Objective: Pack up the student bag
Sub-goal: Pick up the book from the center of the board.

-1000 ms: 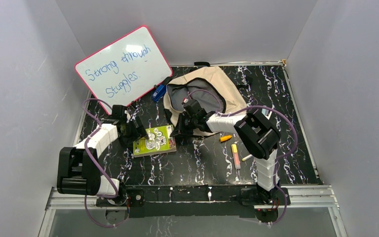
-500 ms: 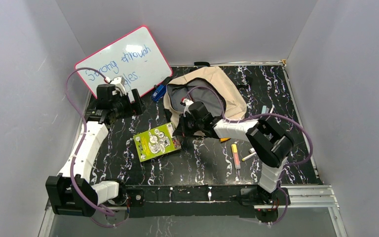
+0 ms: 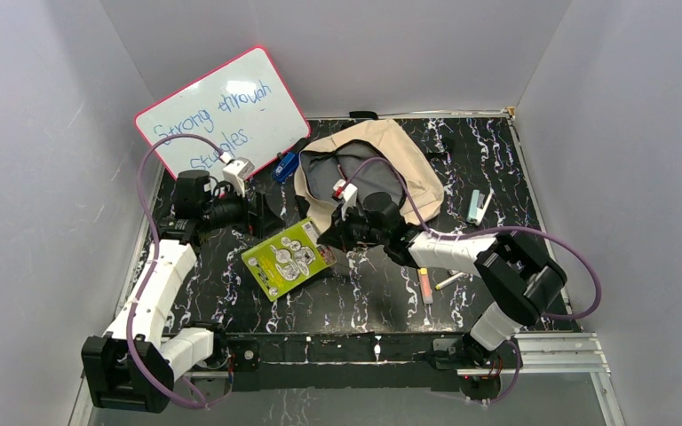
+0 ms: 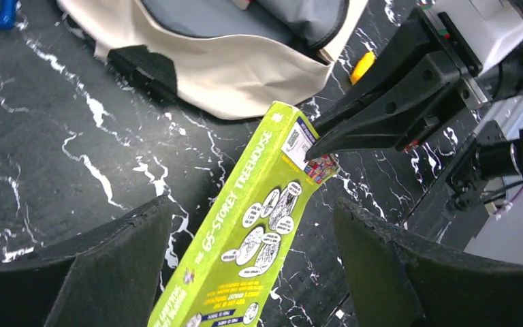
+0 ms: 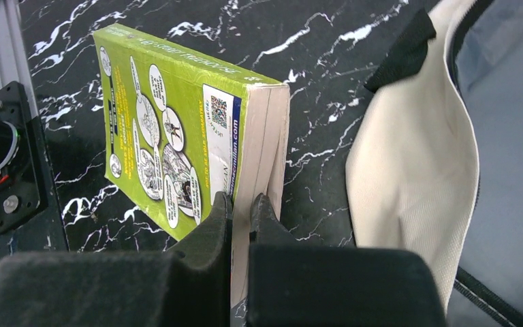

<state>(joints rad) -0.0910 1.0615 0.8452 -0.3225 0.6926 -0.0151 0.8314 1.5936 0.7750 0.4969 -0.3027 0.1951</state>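
My left gripper (image 3: 265,213) has let go and risen toward the whiteboard, fingers apart, leaving my right gripper (image 5: 240,204) alone clamped on the green book (image 5: 163,116), just beside the student bag (image 3: 408,160) lying open at the far edge, ready for loading.

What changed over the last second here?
The left claw backed off the book toward the whiteboard and hangs open. The right claw kept hold of the book's corner and tilted it up, turning it. Bag and whiteboard stayed put.
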